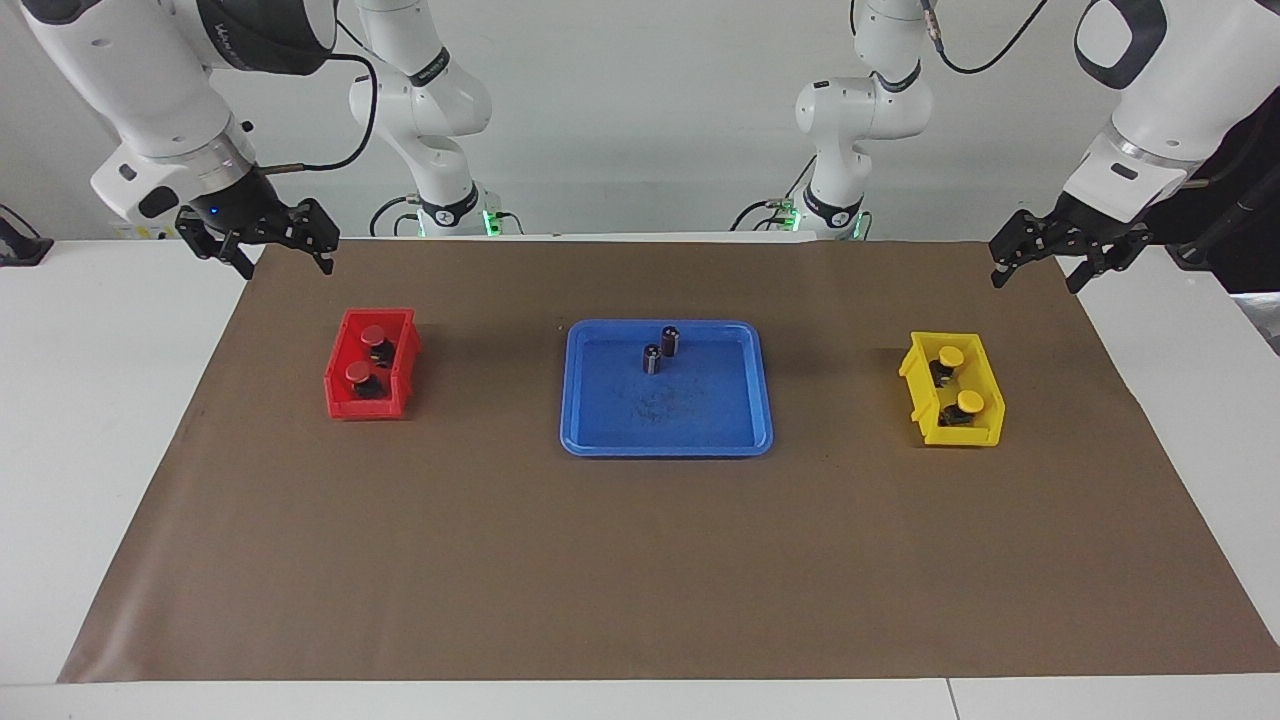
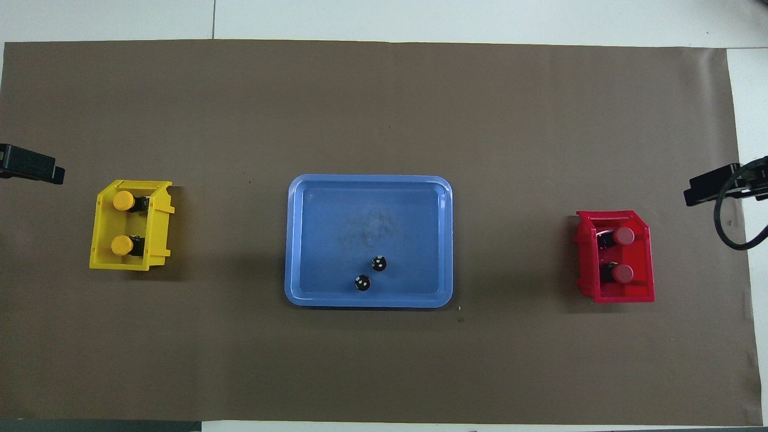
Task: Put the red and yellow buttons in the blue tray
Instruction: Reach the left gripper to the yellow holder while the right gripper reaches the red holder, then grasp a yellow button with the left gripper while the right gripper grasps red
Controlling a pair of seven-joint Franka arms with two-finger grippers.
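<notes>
Nothing is in the blue tray [image 1: 740,400] yet except two small dark capless cylinders [image 1: 661,351], standing upright in its half nearer the robots. The two red buttons [image 1: 366,352] sit in the small red bin [image 1: 345,400] toward the right arm's end of the surface; the two yellow buttons [image 1: 958,379] sit in the small yellow bin [image 1: 925,428] toward the left arm's end. The tray lies between the bins, well apart from both.

The right pincer [image 1: 262,240] hangs released over the mat's edge near the red bin, and the left pincer [image 1: 1058,255] hangs released over the mat's edge near the yellow bin; neither carries anything.

The step in hand looks like the first reach. Each button stands upright with its black body beneath the cap, so the descent should be straight down, jaws straddling the round cap or the neck below it, clear of the bin's rim. Lift fully above the wall before travelling. For release, aim at the tray's bare half farther from the robots, so the cylinders are not knocked over.
</notes>
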